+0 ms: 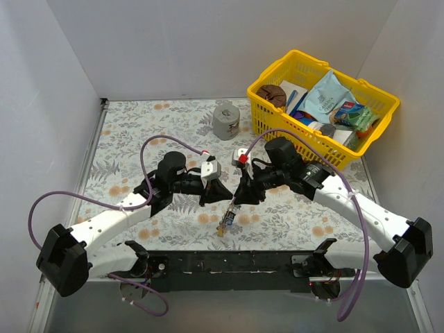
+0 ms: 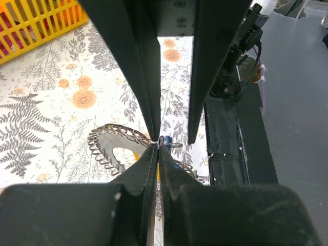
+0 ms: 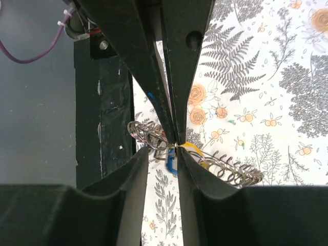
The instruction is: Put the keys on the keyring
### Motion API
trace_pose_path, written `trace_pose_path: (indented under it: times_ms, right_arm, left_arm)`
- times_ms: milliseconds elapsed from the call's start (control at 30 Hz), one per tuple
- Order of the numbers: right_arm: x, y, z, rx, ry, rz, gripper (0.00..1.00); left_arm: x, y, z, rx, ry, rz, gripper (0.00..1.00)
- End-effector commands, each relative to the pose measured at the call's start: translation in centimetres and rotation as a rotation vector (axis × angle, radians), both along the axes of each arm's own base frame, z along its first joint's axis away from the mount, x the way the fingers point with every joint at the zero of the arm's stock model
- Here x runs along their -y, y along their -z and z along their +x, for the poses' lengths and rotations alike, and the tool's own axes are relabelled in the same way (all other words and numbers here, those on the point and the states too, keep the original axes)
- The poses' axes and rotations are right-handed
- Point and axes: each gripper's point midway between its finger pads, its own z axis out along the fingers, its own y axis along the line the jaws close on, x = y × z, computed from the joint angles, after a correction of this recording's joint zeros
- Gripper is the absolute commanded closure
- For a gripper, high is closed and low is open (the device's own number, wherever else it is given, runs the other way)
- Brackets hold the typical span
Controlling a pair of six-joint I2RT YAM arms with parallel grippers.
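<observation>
Bright, even overhead light; soft shadows; wrist views hold the keyring (image 2: 104, 139) sharp (foreground blurs).

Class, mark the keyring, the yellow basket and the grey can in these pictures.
keyring (image 2: 105, 144): left wrist view, its ridged flat band.
yellow basket (image 1: 274, 69): top view, its left rim.
grey can (image 1: 225, 125): top view, its side.

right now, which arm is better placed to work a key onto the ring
Right, probably: the right end effector sits at the keys, while the left end effector is shut at the keyring rim, seemingly steadying it.
</observation>
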Motion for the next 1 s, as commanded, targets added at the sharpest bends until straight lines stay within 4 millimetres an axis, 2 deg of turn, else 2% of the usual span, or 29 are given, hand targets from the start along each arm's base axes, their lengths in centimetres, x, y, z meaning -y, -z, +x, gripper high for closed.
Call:
trace_pose_path:
  times_ms: [0,67,100,167,200,367,600,967]
  right_arm:
    - [-0.7,-3.3,0.6,0.092,0.043,0.132,0.60]
    - [-0.4,-3.0,0.9,0.102,0.072,0.130,0.57]
    - [-0.2,-3.5,0.7,0.114,0.079,0.143,0.55]
    - [0.0,-3.4,0.9,0.128,0.097,0.145,0.53]
    - [0.1,-3.6,0.8,0.136,0.102,0.151,0.52]
    - [0.3,-3.9,0.7,0.155,0.108,0.173,0.50]
    - [0.3,-3.8,0.6,0.159,0.110,0.193,0.51]
    - [0.7,-4.9,0.6,0.206,0.132,0.237,0.49]
  left_arm:
    - [0.0,-2.5,0.7,0.054,-0.082,-0.113,1.00]
    - [-0.1,-3.6,0.9,0.064,-0.118,-0.157,1.00]
    - [-0.2,-3.4,0.9,0.056,-0.130,-0.165,1.00]
    - [-0.4,-4.8,1.0,0.072,-0.161,-0.224,1.00]
    - [-0.6,-4.7,1.0,0.069,-0.173,-0.235,1.00]
    - [-1.3,-7.5,0.8,0.098,-0.213,-0.363,1.00]
    - [-2.0,-9.6,-0.2,0.121,-0.204,-0.470,1.00]
    - [-2.2,-9.9,-1.3,0.142,-0.156,-0.491,1.00]
